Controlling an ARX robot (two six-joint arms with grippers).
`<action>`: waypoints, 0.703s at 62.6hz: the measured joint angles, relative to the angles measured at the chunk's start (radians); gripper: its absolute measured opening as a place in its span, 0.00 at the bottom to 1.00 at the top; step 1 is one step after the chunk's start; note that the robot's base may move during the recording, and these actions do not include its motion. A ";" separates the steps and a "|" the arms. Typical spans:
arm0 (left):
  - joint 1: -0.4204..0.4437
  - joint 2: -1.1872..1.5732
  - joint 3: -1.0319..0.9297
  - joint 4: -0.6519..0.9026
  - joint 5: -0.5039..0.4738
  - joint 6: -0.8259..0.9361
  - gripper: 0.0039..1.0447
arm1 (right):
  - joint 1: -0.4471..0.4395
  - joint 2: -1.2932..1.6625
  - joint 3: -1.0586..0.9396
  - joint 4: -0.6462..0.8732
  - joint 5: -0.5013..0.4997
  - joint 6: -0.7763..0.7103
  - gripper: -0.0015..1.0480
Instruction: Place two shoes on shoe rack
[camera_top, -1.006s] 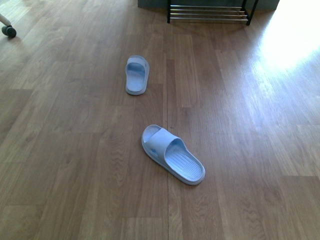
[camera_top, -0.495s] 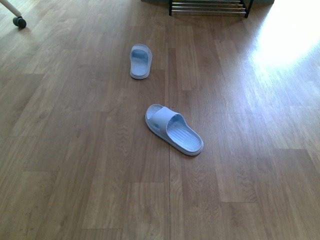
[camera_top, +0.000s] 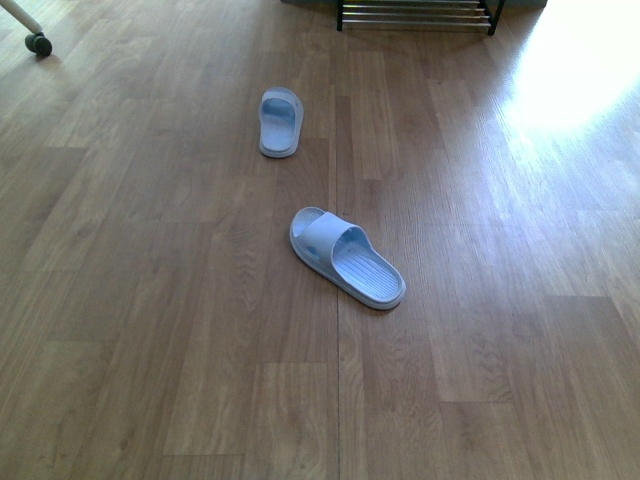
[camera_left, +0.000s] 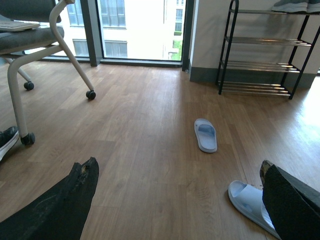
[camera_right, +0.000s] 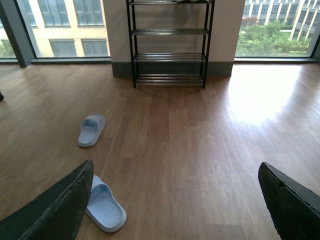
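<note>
On the floor (camera_top: 500, 350), the near slide (camera_top: 347, 257) appears light and flexible; grasp its strap (camera_top: 325, 238). Left gripper (camera_left: 176, 166) and right gripper (camera_right: 175, 167) fingers stand spread, empty.

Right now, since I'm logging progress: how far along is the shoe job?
Nothing looks done: the near slide and far slide both lie on the floor, short of the rack. Nothing is in hand: the left gripper and right gripper are open and empty. Left: pick up both slides and set them on the rack.
</note>
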 joint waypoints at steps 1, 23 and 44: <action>0.000 0.000 0.000 0.000 0.000 0.000 0.91 | 0.000 0.000 0.000 0.000 0.000 0.000 0.91; 0.000 0.000 0.000 0.000 -0.002 0.000 0.91 | 0.000 0.000 0.000 0.000 -0.003 0.000 0.91; 0.000 0.000 0.000 0.000 -0.002 0.000 0.91 | 0.000 0.000 0.000 0.000 -0.003 0.000 0.91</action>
